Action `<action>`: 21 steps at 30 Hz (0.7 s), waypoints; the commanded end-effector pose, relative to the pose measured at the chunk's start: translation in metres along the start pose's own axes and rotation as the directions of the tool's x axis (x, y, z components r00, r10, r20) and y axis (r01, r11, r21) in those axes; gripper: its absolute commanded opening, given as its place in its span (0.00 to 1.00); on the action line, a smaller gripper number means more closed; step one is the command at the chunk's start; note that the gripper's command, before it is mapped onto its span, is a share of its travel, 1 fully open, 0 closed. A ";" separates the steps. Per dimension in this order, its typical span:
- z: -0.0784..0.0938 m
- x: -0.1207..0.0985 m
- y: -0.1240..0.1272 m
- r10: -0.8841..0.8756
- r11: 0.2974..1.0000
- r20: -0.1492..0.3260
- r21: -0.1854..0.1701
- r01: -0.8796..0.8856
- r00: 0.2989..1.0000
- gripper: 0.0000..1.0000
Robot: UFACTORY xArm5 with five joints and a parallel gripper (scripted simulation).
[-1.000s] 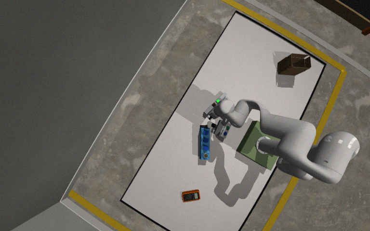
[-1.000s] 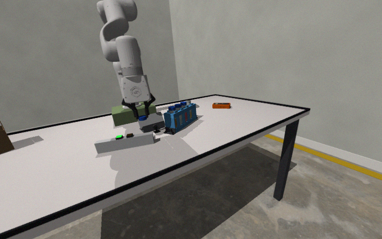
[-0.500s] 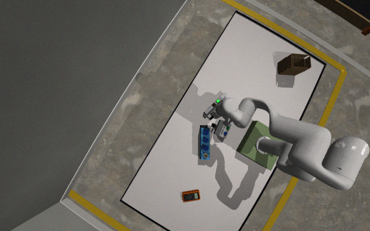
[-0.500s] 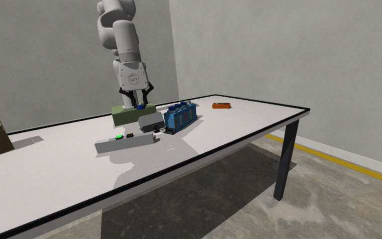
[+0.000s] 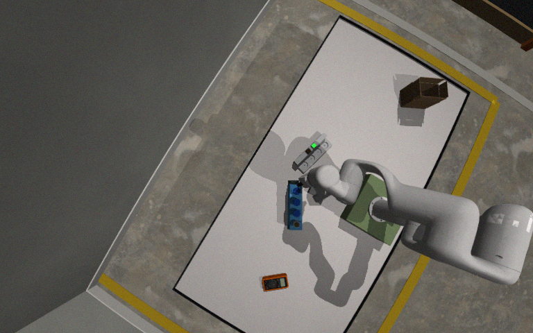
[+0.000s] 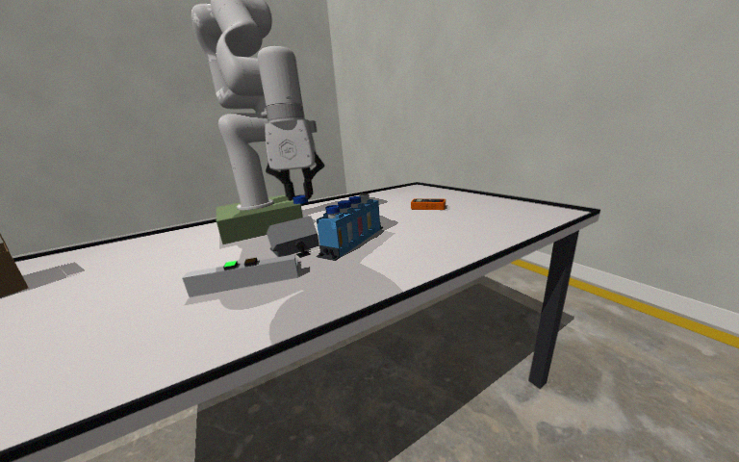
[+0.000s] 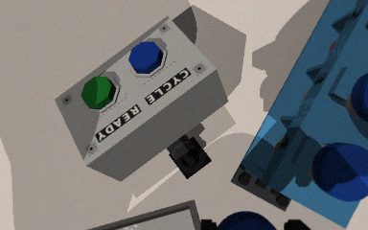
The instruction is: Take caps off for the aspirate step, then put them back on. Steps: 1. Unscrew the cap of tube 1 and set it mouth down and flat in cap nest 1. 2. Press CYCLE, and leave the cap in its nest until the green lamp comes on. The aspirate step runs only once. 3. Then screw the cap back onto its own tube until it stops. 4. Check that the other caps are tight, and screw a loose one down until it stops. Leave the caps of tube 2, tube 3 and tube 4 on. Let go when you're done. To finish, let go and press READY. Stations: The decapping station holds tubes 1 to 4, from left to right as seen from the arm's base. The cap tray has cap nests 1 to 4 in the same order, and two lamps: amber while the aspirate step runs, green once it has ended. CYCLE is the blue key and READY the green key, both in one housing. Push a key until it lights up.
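Observation:
My gripper [image 6: 298, 194] is shut on a blue cap [image 6: 298, 199] and holds it in the air above the table, between the key housing [image 6: 293, 235] and the near end of the blue tube rack [image 6: 348, 228]. In the wrist view the cap [image 7: 246, 221] shows at the bottom edge between my fingertips. In the overhead view the rack [image 5: 294, 204] has three blue-capped tubes and one open dark tube [image 5: 296, 224] at the end farthest from my gripper [image 5: 300, 183]. The grey cap tray [image 6: 242, 274] shows a lit green lamp [image 6: 230, 265]. The blue CYCLE key [image 7: 146, 57] and green READY key [image 7: 99, 92] lie below me.
An orange meter [image 5: 275, 282] lies far along the table. A brown open box [image 5: 423, 92] stands at the other end. The arm stands on a green base block [image 5: 371, 208] at the table edge.

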State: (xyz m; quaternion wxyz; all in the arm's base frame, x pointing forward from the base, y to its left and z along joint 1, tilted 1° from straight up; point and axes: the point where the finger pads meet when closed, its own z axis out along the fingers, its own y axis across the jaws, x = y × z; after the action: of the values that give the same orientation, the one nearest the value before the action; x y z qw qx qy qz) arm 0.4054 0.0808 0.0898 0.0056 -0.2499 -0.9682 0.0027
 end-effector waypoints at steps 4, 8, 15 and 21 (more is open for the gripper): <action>-0.001 0.037 0.033 0.009 1.000 0.011 0.005 -0.009 1.000 0.00; -0.001 0.055 0.048 0.009 1.000 0.011 0.005 -0.009 1.000 0.00; -0.001 0.076 0.067 0.009 1.000 0.011 0.005 -0.009 1.000 0.00; 0.000 0.108 0.093 0.009 1.000 0.010 0.005 -0.009 1.000 0.00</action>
State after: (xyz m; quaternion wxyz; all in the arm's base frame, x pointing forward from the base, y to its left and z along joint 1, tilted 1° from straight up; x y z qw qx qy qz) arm 0.3648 0.1857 0.0895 0.0045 -0.2534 -0.9673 0.0040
